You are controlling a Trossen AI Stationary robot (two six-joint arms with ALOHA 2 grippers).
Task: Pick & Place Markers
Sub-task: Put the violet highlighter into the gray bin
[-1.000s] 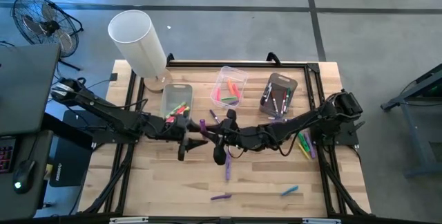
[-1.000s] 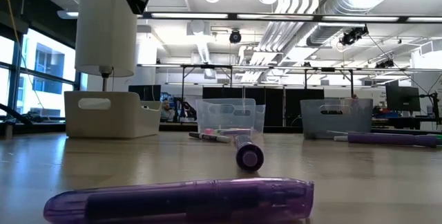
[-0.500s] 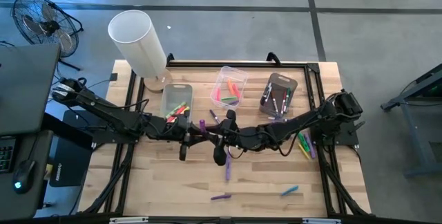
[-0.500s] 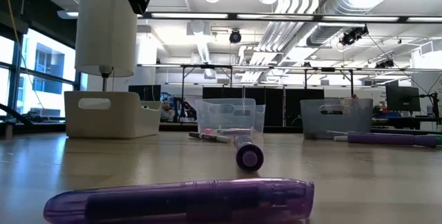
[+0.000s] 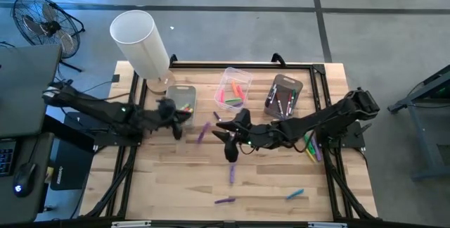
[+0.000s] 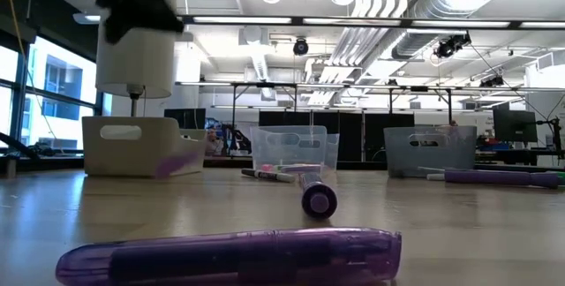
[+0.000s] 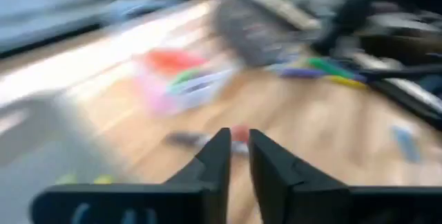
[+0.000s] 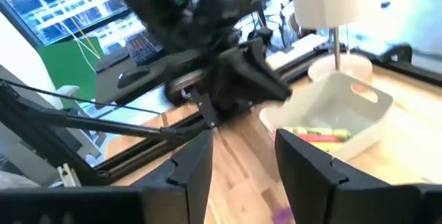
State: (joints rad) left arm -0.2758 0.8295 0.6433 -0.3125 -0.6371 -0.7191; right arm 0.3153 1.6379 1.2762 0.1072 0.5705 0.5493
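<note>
The left wrist view is smeared with motion, but the left end effector (image 7: 237, 141) can be seen to be nearly together. It has swung left from the middle to beside the white bin (image 5: 181, 101). The right end effector (image 8: 243, 141) has spread apart, empty. There are three bins. Several markers lie singly on the counter (image 5: 176, 179), one purple marker (image 5: 202, 133) between the arms; the markers in the bins are too small to count.
</note>
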